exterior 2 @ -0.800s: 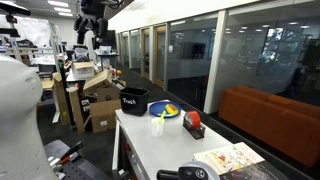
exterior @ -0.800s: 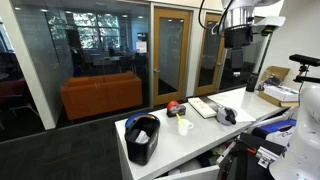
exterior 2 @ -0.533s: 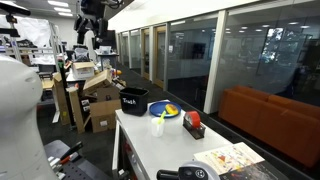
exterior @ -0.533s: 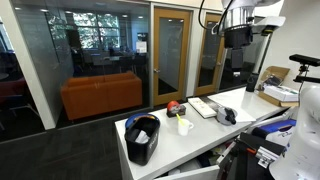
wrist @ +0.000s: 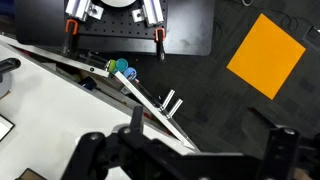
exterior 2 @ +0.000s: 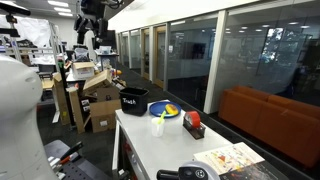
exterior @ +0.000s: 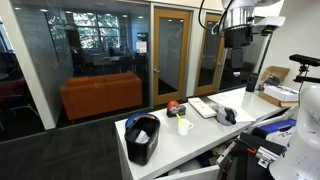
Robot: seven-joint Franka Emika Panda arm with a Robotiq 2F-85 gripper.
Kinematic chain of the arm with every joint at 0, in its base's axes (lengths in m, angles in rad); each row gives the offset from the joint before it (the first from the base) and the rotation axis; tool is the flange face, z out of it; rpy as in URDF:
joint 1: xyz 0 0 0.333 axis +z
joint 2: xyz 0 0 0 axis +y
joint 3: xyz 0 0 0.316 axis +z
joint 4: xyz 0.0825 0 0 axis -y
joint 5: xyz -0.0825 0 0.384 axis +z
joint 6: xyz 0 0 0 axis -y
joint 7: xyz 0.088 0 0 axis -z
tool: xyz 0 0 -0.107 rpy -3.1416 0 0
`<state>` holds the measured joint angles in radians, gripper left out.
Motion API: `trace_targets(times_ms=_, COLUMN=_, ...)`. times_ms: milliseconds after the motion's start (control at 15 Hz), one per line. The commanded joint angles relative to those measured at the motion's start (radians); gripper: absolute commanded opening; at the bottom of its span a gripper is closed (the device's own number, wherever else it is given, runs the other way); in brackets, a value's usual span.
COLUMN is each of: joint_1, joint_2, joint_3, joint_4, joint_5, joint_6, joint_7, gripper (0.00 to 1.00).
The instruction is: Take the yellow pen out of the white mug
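Note:
The white mug (exterior: 184, 126) stands mid-table, between the black bin and the open book. It also shows in an exterior view (exterior 2: 158, 126). The yellow pen (exterior: 181, 117) sticks up out of the mug as a thin yellow stick. My gripper (exterior: 236, 45) hangs high above the table's edge, well away from the mug; it also shows in an exterior view (exterior 2: 92, 38). In the wrist view the gripper (wrist: 205, 135) has its dark fingers wide apart with nothing between them. That view looks down on the floor and the table edge; mug and pen are out of it.
A black bin (exterior: 142, 138) stands at one end of the white table (exterior: 200, 135). A small red object (exterior: 172, 106) and an open book (exterior: 205, 107) lie near the mug. Cardboard boxes (exterior 2: 100, 100) stand beside the table. An orange square (wrist: 265, 55) lies on the floor.

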<state>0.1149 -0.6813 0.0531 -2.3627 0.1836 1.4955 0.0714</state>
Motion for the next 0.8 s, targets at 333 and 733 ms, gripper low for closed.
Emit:
trace_targets(times_ms=333, joint_1=-0.029, joint_2=0.021, joint_3=0.017, joint_4=0.004, joint_5=-0.016, joint_6=0.085, joint_7=-0.018, gripper=1.0)
trace_targets(times_ms=733, joint_1=-0.034, joint_2=0.093, joint_3=0.022, joint_4=-0.014, joint_5=-0.058, joint_6=0.269, joint_7=-0.008, gripper=1.0)
